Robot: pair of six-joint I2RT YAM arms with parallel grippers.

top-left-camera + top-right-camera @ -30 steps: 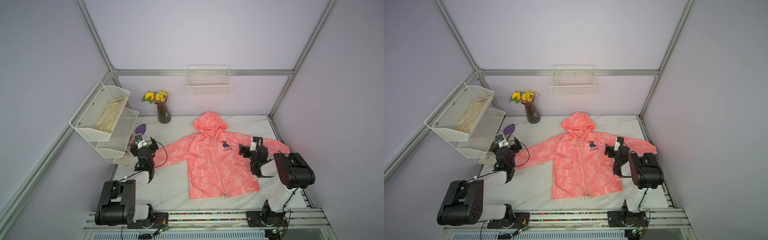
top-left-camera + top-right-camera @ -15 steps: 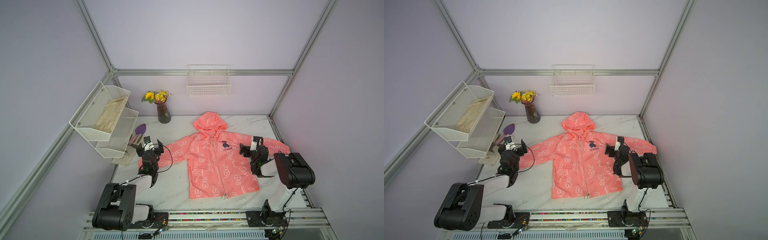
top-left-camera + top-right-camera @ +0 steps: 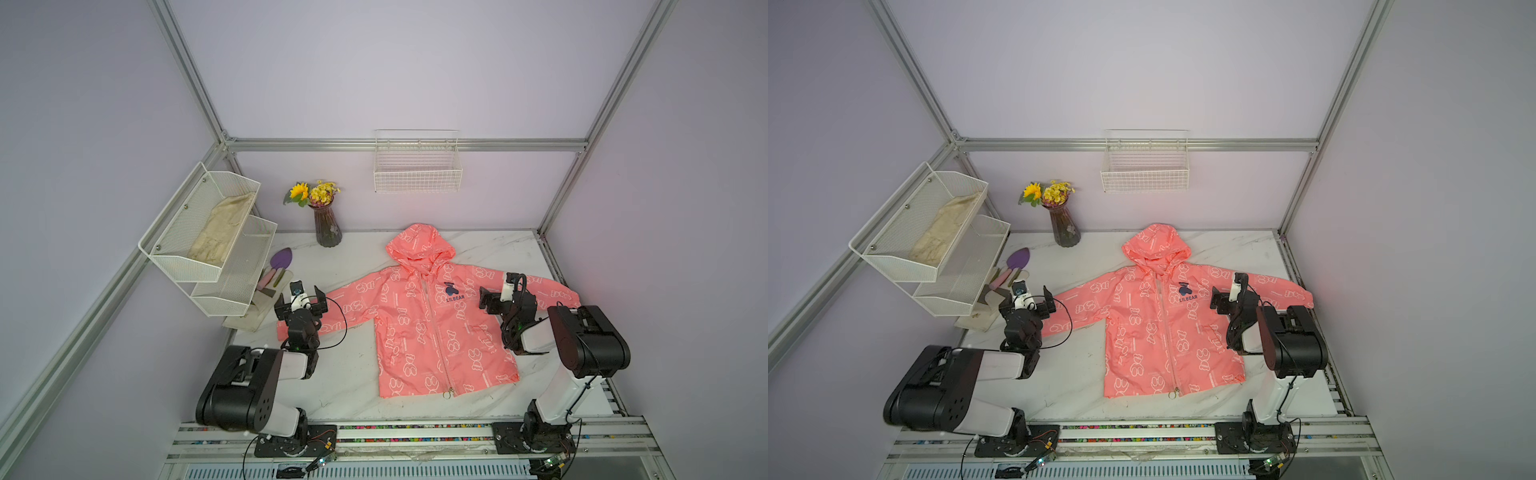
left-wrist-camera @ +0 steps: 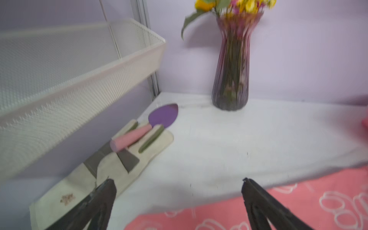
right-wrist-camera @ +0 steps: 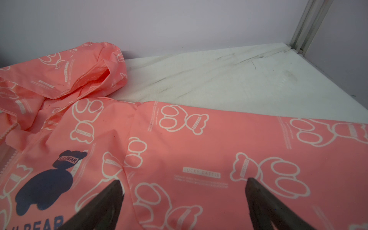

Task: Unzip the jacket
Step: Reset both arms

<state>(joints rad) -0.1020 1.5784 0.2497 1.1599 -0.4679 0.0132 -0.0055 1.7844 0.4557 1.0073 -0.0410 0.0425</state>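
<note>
The coral-pink hooded jacket (image 3: 432,320) (image 3: 1163,328) lies flat and face up on the marble table, sleeves spread. Its front zipper (image 3: 432,328) runs down the middle to a small metal ring (image 3: 448,393) at the hem. My left gripper (image 3: 301,301) (image 3: 1029,302) hovers open over the cuff end of one sleeve. In the left wrist view the left gripper (image 4: 177,181) holds nothing and the pink sleeve (image 4: 258,205) lies under it. My right gripper (image 3: 496,291) (image 5: 183,180) stands open and empty above the other shoulder, beside the dark bear logo (image 5: 45,185).
A white two-tier mesh rack (image 3: 232,286) juts over the table's left side, with a beige cloth (image 3: 220,232) in its upper bin. Below it a purple trowel (image 3: 281,259) lies on a beige pouch (image 3: 253,320). A flower vase (image 3: 328,226) stands at the back; a wire basket (image 3: 417,166) hangs on the wall.
My left arm has shifted only slightly right, still near the sleeve's cuff. The right arm and the jacket have not moved.
</note>
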